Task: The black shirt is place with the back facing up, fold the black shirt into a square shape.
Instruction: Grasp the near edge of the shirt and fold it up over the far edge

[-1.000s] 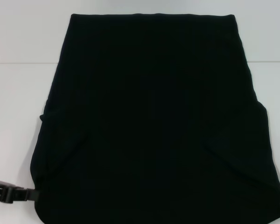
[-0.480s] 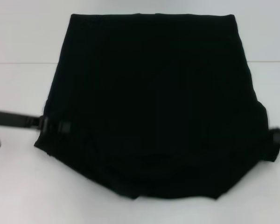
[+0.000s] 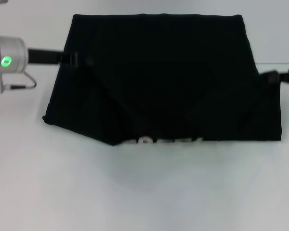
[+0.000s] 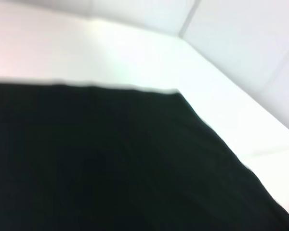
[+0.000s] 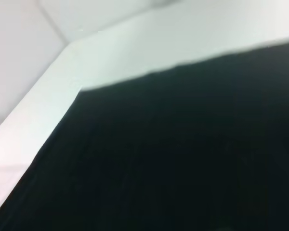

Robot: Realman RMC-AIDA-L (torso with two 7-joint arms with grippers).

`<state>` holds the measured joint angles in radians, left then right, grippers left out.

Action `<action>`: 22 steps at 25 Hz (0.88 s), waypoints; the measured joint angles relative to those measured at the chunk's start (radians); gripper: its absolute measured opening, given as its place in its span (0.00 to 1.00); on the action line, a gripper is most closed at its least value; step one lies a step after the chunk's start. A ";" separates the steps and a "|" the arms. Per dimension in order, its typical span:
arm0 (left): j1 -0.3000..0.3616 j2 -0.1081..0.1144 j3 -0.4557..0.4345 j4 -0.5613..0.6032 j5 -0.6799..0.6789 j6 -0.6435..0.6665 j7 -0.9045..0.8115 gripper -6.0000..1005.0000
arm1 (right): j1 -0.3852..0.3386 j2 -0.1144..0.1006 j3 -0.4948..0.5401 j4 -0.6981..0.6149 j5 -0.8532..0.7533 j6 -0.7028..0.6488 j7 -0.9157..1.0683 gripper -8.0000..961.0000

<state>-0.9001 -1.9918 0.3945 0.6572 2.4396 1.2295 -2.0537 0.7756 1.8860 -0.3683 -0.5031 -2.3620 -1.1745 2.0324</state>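
Note:
The black shirt lies on the white table, its near part lifted and doubled over toward the far edge. A strip of white lettering shows along the near fold. My left gripper is at the shirt's left side near the far corner, shut on the fabric. At the right side my right gripper is shut on the fabric too. Both wrist views show only black shirt cloth over the table; no fingers appear in them.
The left arm's silver wrist with a green light and a cable loop reaches in from the left. Bare white tabletop lies in front of the shirt. A pale wall rises behind the table's far edge.
Both grippers have travelled from the near corners toward the far edge, carrying the shirt's near hem up and over. The shirt now looks shorter, and white lettering has come into view at the fold.

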 joint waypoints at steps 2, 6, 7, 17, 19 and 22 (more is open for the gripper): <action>-0.029 0.001 0.001 -0.031 -0.004 -0.085 0.007 0.10 | 0.031 -0.005 -0.001 0.017 0.005 0.068 0.000 0.20; -0.069 -0.006 0.001 -0.088 -0.036 -0.262 0.038 0.10 | 0.081 -0.008 -0.003 0.031 0.015 0.184 0.003 0.21; -0.074 -0.007 0.001 -0.099 -0.047 -0.292 0.046 0.10 | 0.092 -0.009 -0.003 0.035 0.019 0.210 0.004 0.21; -0.093 -0.057 0.001 -0.250 -0.273 -0.676 0.311 0.11 | 0.162 0.013 -0.018 0.184 0.071 0.490 -0.111 0.23; -0.091 -0.081 0.001 -0.263 -0.300 -0.738 0.374 0.11 | 0.163 0.027 -0.018 0.198 0.087 0.523 -0.142 0.23; -0.089 -0.107 0.001 -0.274 -0.322 -0.798 0.446 0.11 | 0.164 0.070 -0.018 0.218 0.129 0.606 -0.229 0.24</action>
<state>-0.9893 -2.0991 0.3957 0.3832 2.1173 0.4316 -1.6079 0.9399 1.9565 -0.3867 -0.2848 -2.2328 -0.5681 1.8031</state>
